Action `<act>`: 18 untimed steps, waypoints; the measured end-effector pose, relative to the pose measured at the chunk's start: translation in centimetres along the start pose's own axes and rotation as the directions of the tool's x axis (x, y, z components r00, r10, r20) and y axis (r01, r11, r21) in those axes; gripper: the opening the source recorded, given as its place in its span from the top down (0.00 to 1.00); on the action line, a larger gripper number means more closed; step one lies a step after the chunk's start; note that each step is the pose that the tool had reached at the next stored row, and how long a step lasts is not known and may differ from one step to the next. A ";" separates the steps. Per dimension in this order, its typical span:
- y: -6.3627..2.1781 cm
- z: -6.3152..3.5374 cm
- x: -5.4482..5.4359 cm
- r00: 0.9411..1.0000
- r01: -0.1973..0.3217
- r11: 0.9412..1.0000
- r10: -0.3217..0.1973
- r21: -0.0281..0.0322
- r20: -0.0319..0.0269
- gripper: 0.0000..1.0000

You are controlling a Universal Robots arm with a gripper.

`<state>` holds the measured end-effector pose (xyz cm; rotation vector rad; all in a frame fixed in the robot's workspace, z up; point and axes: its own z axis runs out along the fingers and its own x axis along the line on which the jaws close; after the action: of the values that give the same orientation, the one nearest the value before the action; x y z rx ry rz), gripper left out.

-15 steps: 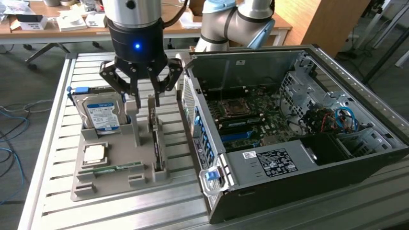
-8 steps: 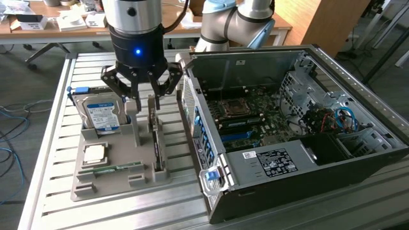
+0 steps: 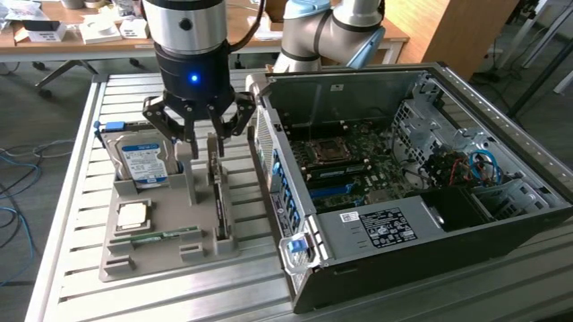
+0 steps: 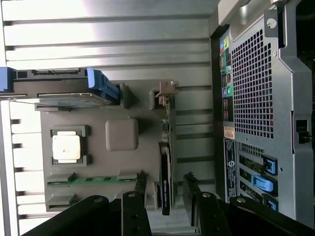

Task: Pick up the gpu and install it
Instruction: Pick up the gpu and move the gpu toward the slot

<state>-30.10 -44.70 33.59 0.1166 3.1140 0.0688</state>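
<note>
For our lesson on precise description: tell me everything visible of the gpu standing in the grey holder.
The gpu is a thin dark circuit card, standing upright on its long edge in a slot of the grey holder tray. A black fan block bulges from one face; a silver metal bracket caps one end. It stands at the tray's side nearest the computer case. The open gripper hangs above it, a finger to either side, seemingly not touching it.

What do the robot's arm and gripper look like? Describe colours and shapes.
The arm has rounded silver-grey segments with a blue joint cap. Its wrist is a black cylinder with a glowing blue light. The gripper is black with linked fingers.
</note>
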 end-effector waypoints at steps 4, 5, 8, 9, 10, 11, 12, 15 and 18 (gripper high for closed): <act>-0.01 0.27 0.0 1.000 0.000 1.000 0.000 0.000 0.000 0.57; -0.02 0.34 0.0 1.000 0.000 1.000 0.000 0.000 0.000 0.57; -0.03 0.60 0.0 1.000 0.000 1.000 0.000 0.000 0.000 0.57; -0.03 0.72 0.0 1.000 0.000 1.000 0.000 0.000 0.000 0.57; -0.04 0.83 0.0 1.000 0.000 1.000 0.000 0.000 0.000 0.57; -0.04 0.93 0.0 1.000 0.000 1.000 0.000 0.000 0.000 0.57; -0.05 1.04 0.0 1.000 0.000 1.000 0.000 0.000 0.000 0.57; -0.06 1.32 0.0 1.000 0.000 1.000 0.000 0.000 0.000 0.57; -0.07 1.57 0.0 1.000 0.000 1.000 0.000 0.000 0.000 0.57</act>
<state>-30.10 -44.70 32.02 0.1166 3.1139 0.0689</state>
